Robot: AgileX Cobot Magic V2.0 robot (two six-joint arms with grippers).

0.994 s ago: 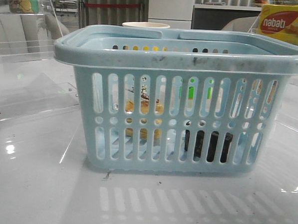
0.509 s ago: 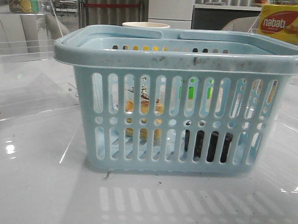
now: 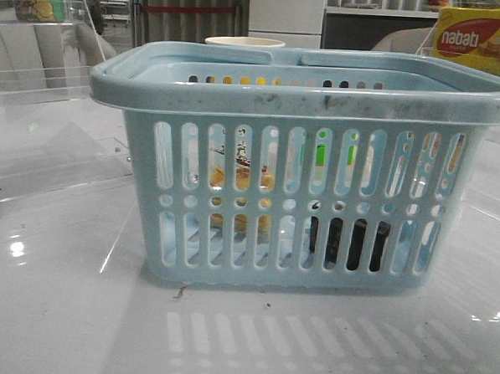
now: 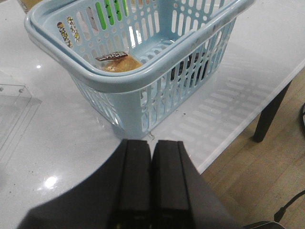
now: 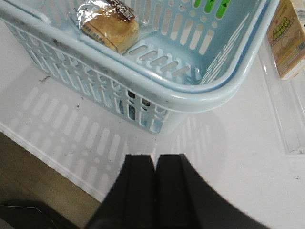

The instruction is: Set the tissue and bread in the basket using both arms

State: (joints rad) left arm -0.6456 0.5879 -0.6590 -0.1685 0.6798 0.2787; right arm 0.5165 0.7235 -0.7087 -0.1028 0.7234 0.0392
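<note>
The pale blue basket (image 3: 305,98) stands in the middle of the white table. The bread (image 3: 242,180) lies inside it at the left, seen through the slots; it also shows in the left wrist view (image 4: 119,63) and the right wrist view (image 5: 108,26). The black tissue pack (image 3: 348,242) sits inside on the basket floor at the right, and shows through the slots in the left wrist view (image 4: 190,67). My left gripper (image 4: 151,143) is shut and empty, back from the basket over the table. My right gripper (image 5: 155,157) is shut and empty, also clear of the basket (image 5: 157,90).
A yellow-red nabati box (image 3: 480,40) stands at the back right. A clear acrylic stand (image 3: 37,84) is at the left. A snack packet (image 5: 286,38) lies beside the basket. The table's front edge (image 4: 238,138) is close to the basket, with floor beyond.
</note>
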